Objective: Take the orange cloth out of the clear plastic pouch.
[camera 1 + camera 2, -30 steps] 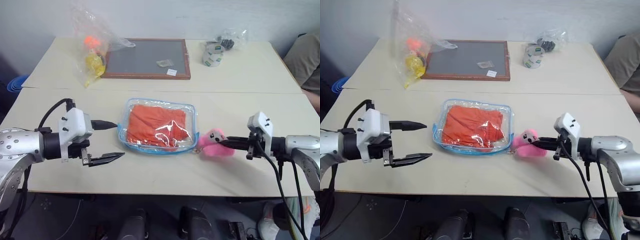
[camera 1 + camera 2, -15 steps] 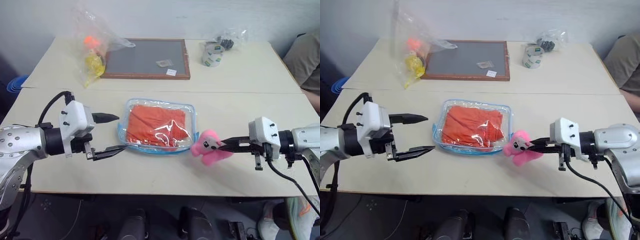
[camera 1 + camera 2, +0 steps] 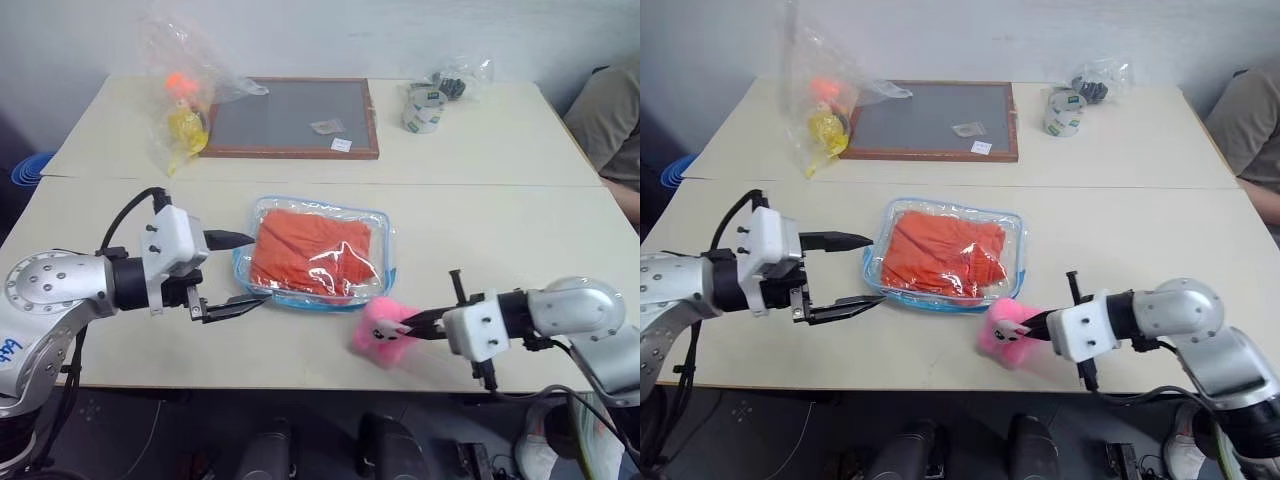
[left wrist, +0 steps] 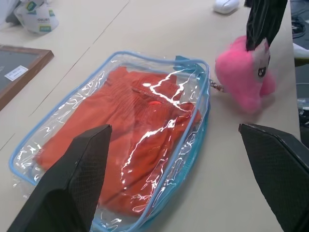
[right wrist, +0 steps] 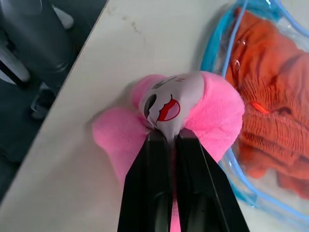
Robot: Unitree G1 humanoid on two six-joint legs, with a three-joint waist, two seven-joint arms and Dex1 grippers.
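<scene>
On the near table, the orange cloth [image 3: 312,252] lay inside the clear blue-trimmed plastic pouch [image 3: 262,210], the right gripper [image 3: 1032,327] clamped on its pink plush keychain [image 3: 1002,331], the left gripper [image 3: 860,270] spread wide; pulling steadily should unzip it.

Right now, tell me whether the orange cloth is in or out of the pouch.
In. The orange cloth lies folded inside the clear plastic pouch, whose blue trim runs all the way around it.
</scene>
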